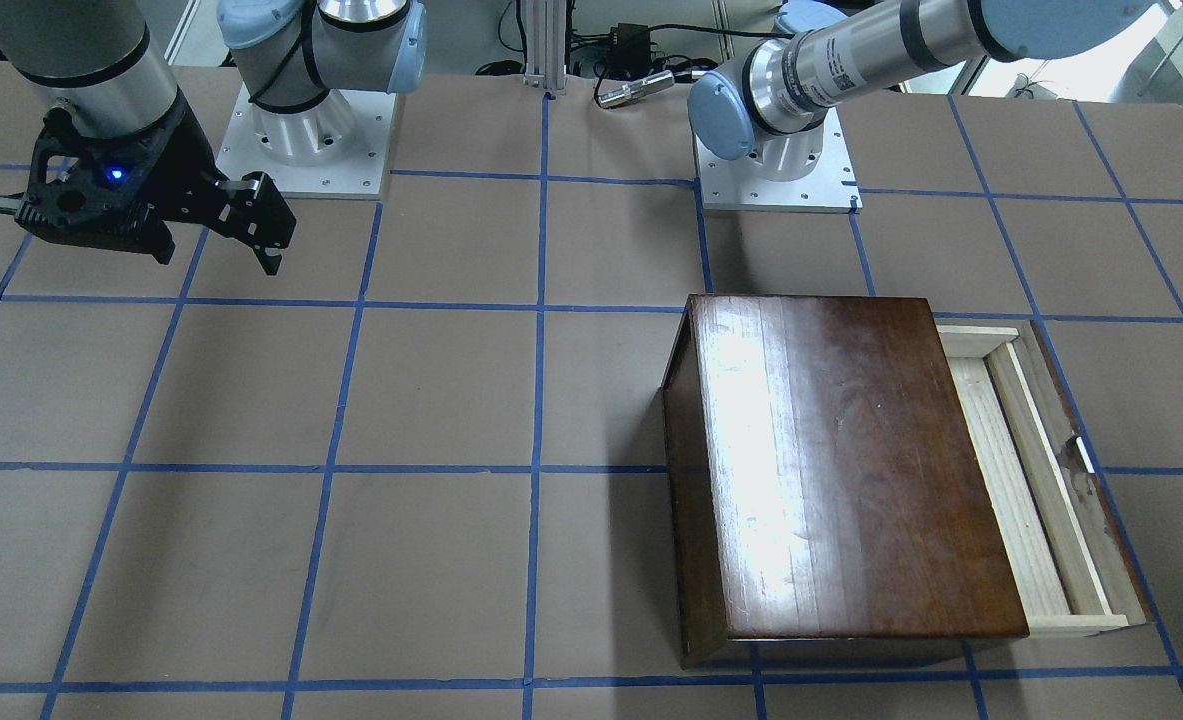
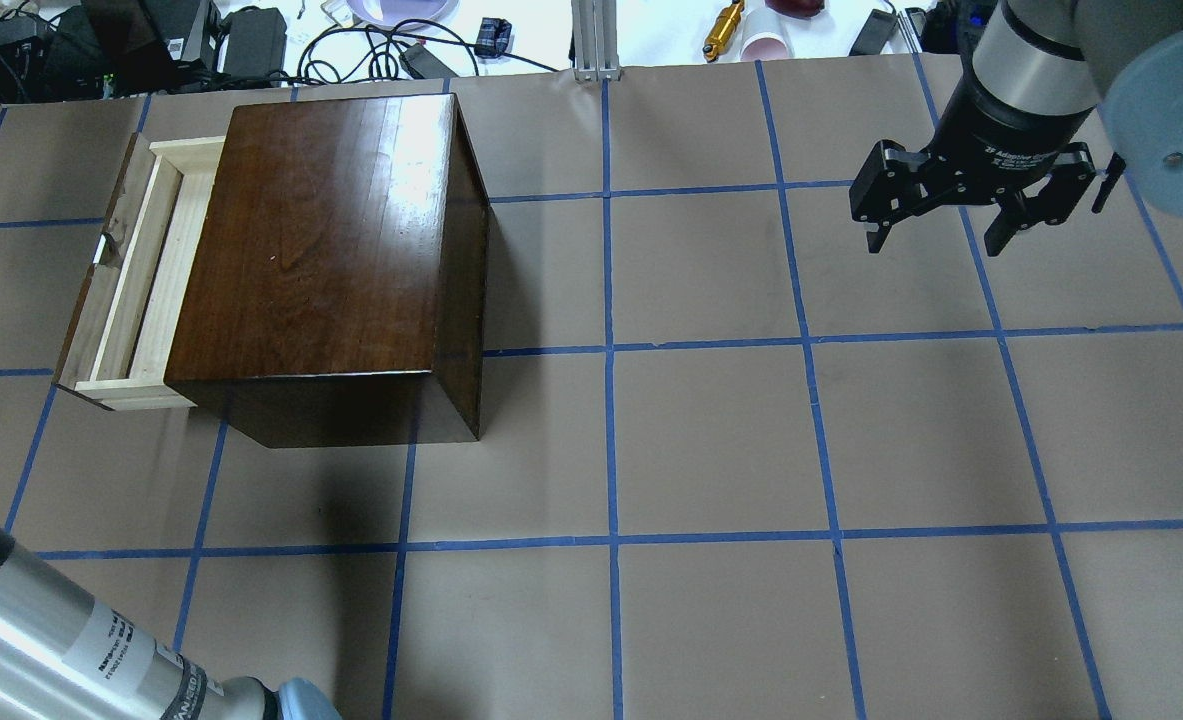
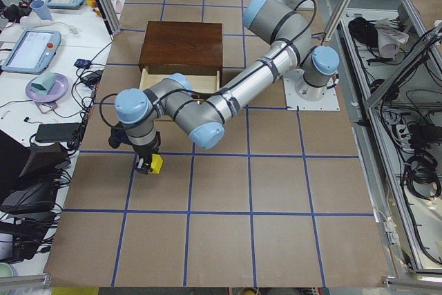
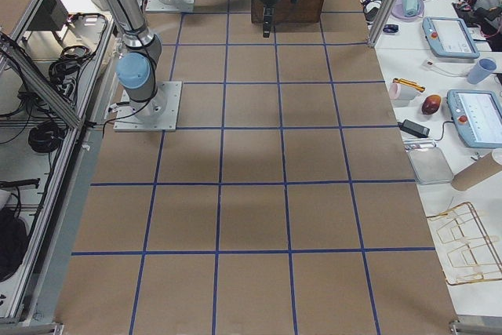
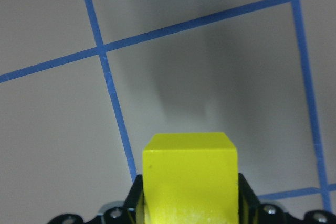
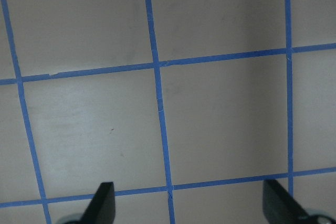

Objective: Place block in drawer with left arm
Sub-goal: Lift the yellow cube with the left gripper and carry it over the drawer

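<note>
While the left gripper [image 3: 148,165] clamped the yellow block [image 5: 190,177] by two opposite flat faces above the table [image 3: 276,240], well apart from the open drawer [image 2: 166,260], we judged the cube rigid, light and smooth enough to slip. The right gripper [image 2: 936,240] hung wide open. We could read no labels.

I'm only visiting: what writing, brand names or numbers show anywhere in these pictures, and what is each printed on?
"2F Adaptive Gripp...": partly legible white lettering on the black collar above the right gripper.
White sticker on the silver tube of the left arm: print too small to read.
Grey touchscreen tablets on the side bench: blurred.
Glossy dark-brown wooden box and small bright yellow cube: no text.
</note>
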